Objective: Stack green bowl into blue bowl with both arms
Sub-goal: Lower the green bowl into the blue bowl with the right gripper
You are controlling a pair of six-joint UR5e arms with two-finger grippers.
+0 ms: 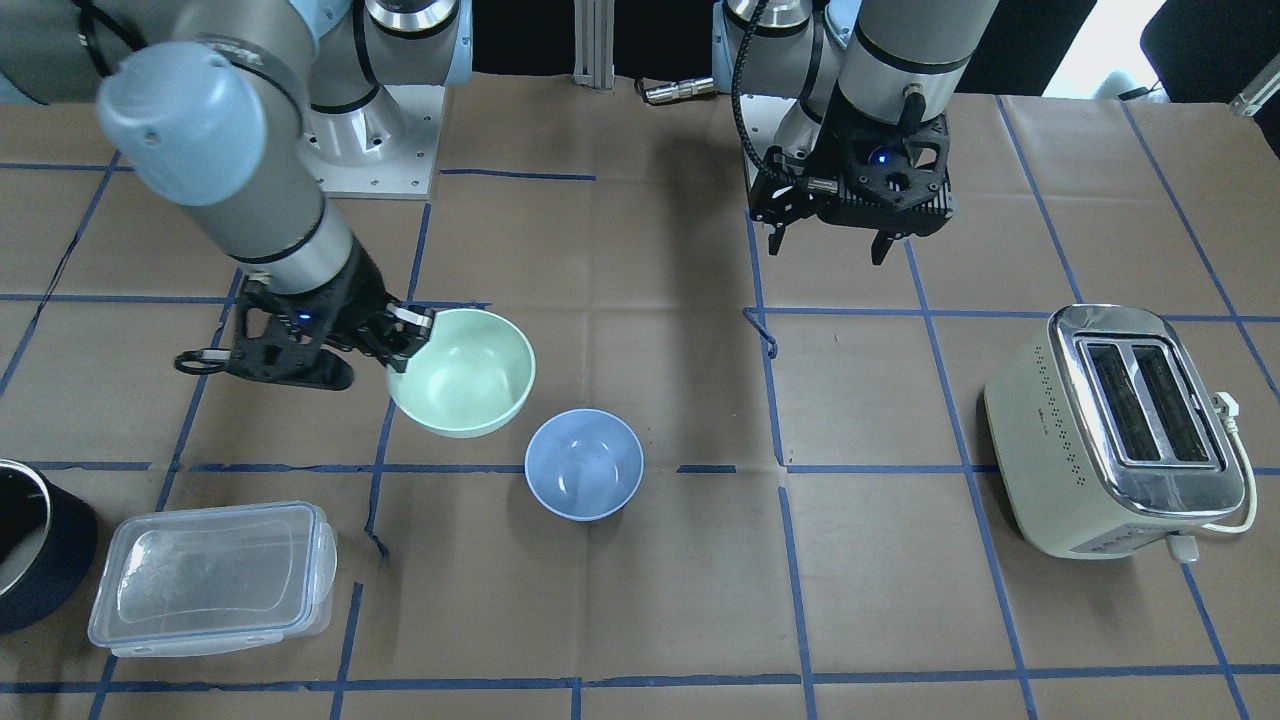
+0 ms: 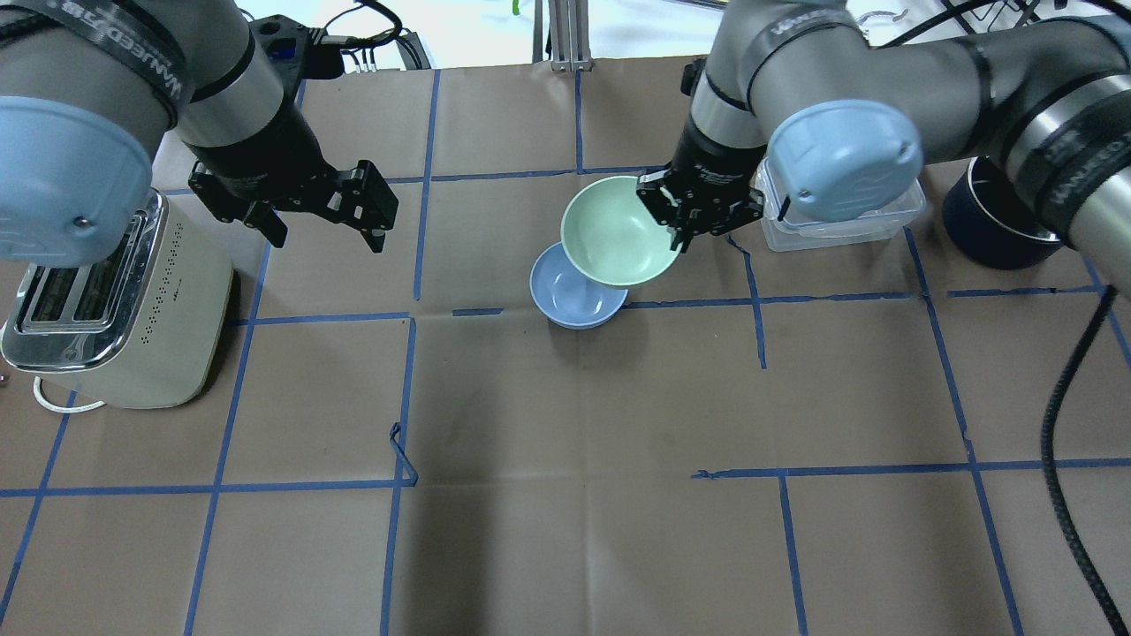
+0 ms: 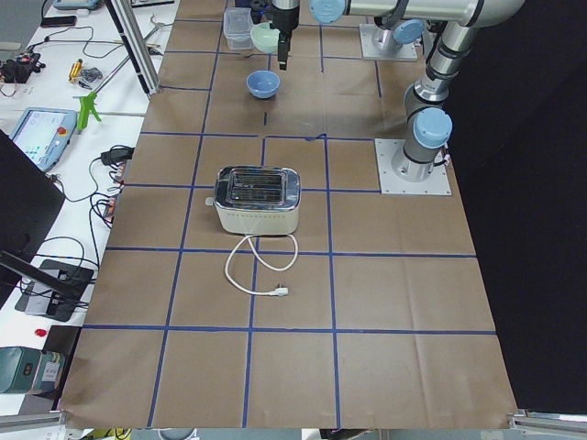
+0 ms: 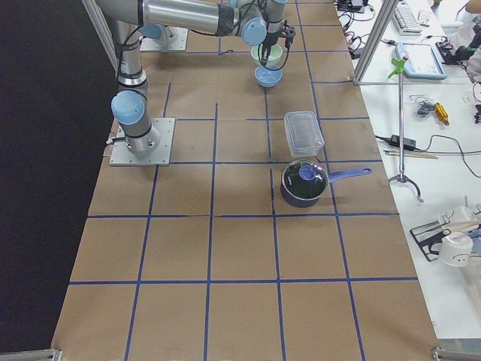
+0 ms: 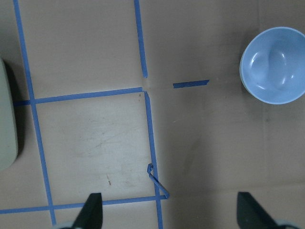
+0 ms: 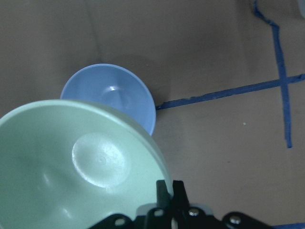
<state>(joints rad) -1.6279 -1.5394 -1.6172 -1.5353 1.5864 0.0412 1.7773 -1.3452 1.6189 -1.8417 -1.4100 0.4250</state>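
From where I stand, the right arm's black two-finger gripper (image 1: 405, 335) is clamped on the rim of the small round pale mint-green plastic bowl (image 1: 465, 370), one finger inside the rim and one outside. It holds the bowl off the table, tilted, with its open side facing up. The small round pale periwinkle-blue bowl (image 1: 584, 464) sits upright on the brown-paper table (image 1: 640, 600), which is marked with a blue tape grid, just beside the raised green one. From the overhead and right wrist cameras the green bowl's edge overlaps part of the blue bowl, but the two are not nested. The left arm's black gripper (image 1: 828, 250) hangs above the table well apart from both bowls, its fingers spread wide with nothing between them. A cream and chrome two-slot toaster (image 1: 1120, 430) stands upright near the left arm, with its white cord trailing. On the right arm's side are a clear rectangular lidded plastic container (image 1: 210, 575) and, next to it, a dark navy saucepan (image 1: 30, 545).
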